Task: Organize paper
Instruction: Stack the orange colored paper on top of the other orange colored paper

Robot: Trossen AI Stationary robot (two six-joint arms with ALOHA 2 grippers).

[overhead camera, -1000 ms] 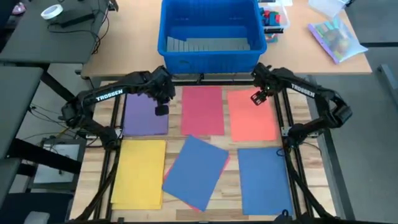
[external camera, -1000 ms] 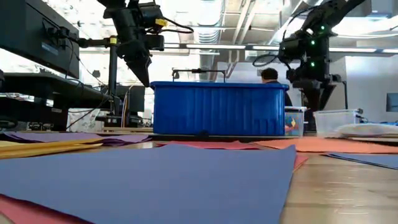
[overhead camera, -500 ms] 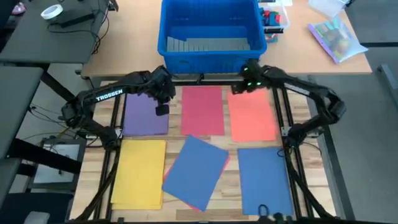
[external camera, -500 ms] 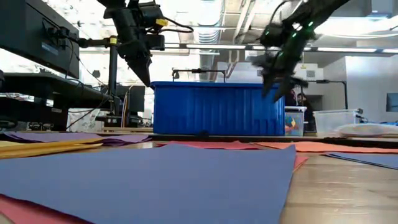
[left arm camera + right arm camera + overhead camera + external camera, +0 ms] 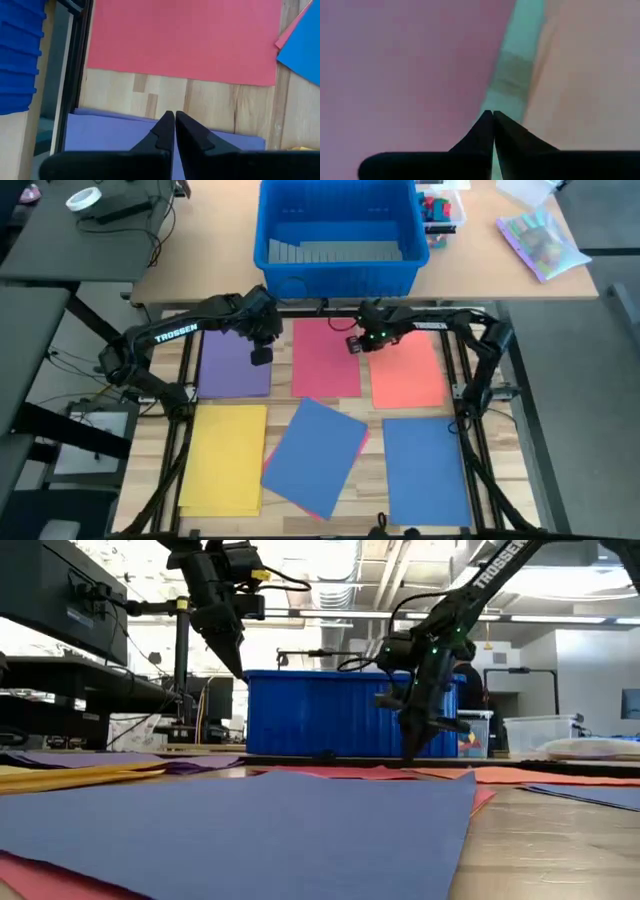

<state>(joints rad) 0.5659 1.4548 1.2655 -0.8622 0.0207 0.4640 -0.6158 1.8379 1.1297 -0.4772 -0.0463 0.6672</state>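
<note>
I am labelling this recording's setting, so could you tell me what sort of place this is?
Probably a robotics lab or workshop: the low view shows exposed ceiling ducts, a person stands behind the blue bin, and neighbouring desks carry cables and tape.

Bright overhead light; rt wrist blurry.

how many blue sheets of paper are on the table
2. One blue sheet lies straight at the near right, below the orange sheet. The other blue sheet lies tilted in the near middle, over a pink sheet whose edge shows. More could be hidden underneath.
</note>
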